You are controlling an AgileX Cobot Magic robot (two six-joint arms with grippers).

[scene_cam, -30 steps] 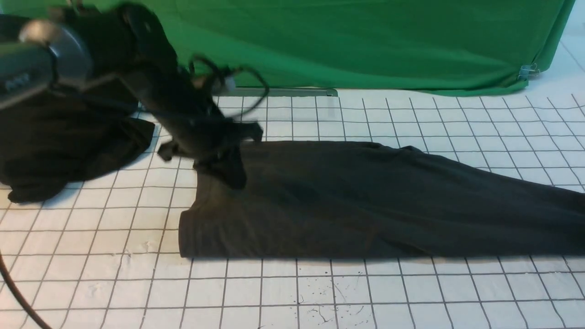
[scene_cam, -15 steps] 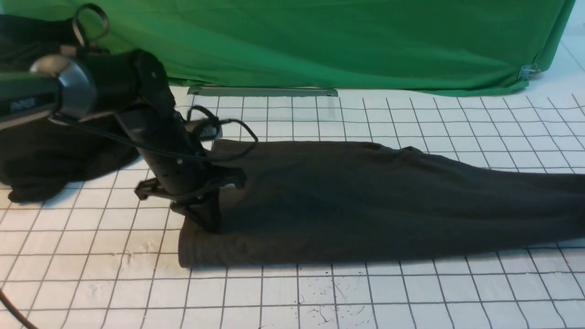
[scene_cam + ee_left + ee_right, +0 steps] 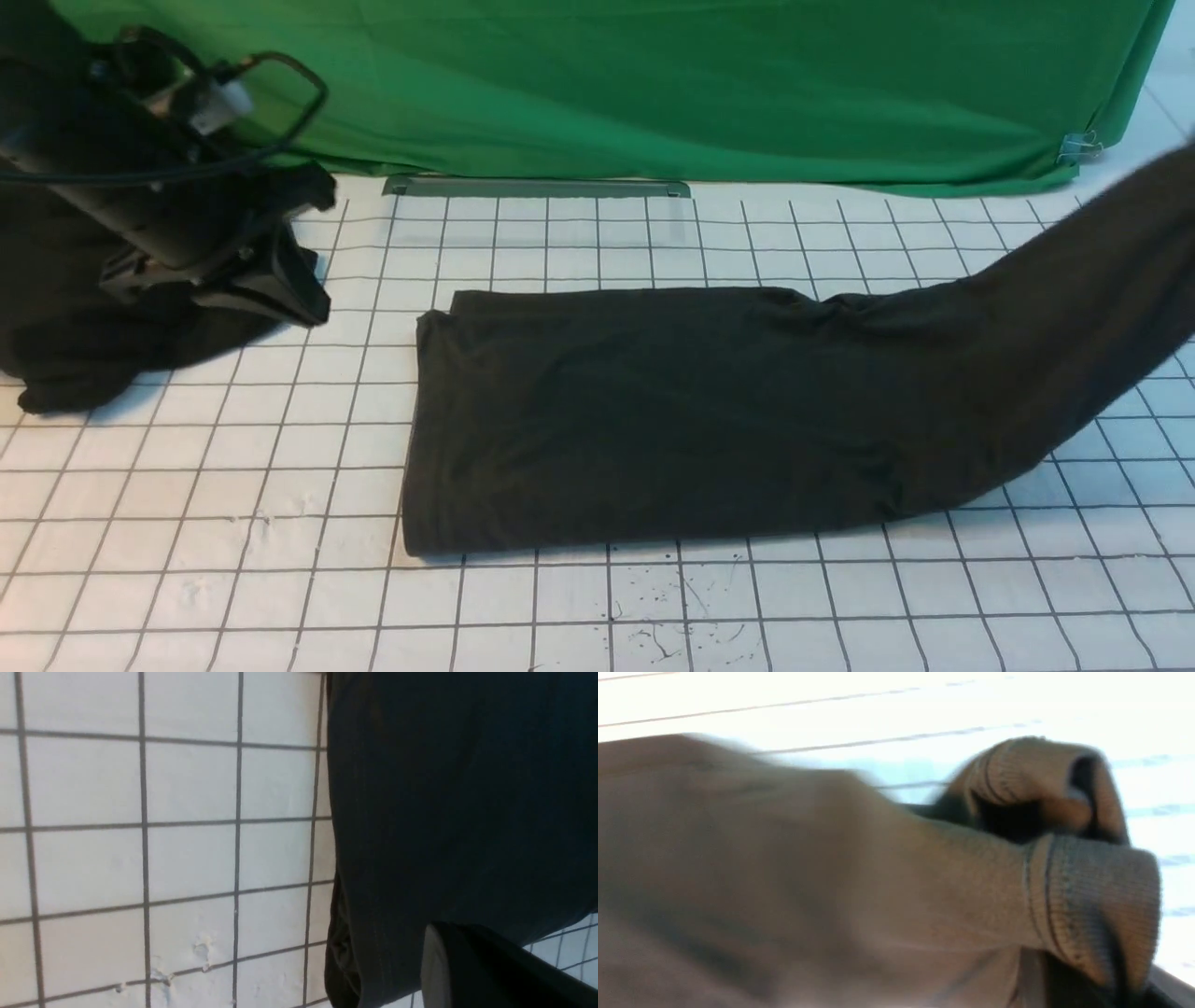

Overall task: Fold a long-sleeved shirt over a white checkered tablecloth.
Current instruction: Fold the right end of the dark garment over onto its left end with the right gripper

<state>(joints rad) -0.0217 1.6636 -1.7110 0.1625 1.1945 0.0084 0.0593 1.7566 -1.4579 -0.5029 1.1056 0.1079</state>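
The long-sleeved shirt [image 3: 672, 411] is a dark charcoal strip folded lengthwise, lying on the white checkered tablecloth [image 3: 233, 523]. Its right end rises off the cloth toward the upper right edge of the front view. My right gripper [image 3: 1083, 994] is outside the front view. In the right wrist view it is shut on the shirt, with two ribbed cuffs [image 3: 1092, 896] bunched just above it. My left gripper [image 3: 308, 303] hangs shut and empty at the far left, apart from the shirt's left edge [image 3: 341, 858]. One of its fingers [image 3: 467, 970] shows in the left wrist view.
A deeper-black garment [image 3: 84, 355] lies heaped at the far left under my left arm. Green fabric [image 3: 653, 93] hangs along the back, with a grey metal strip [image 3: 537, 187] at its foot and a clip [image 3: 1078, 147] at its right corner.
My left gripper has left the shirt's left end and swung back left over the black garment. The shirt's right end has lifted, and its left edge has slid slightly right.
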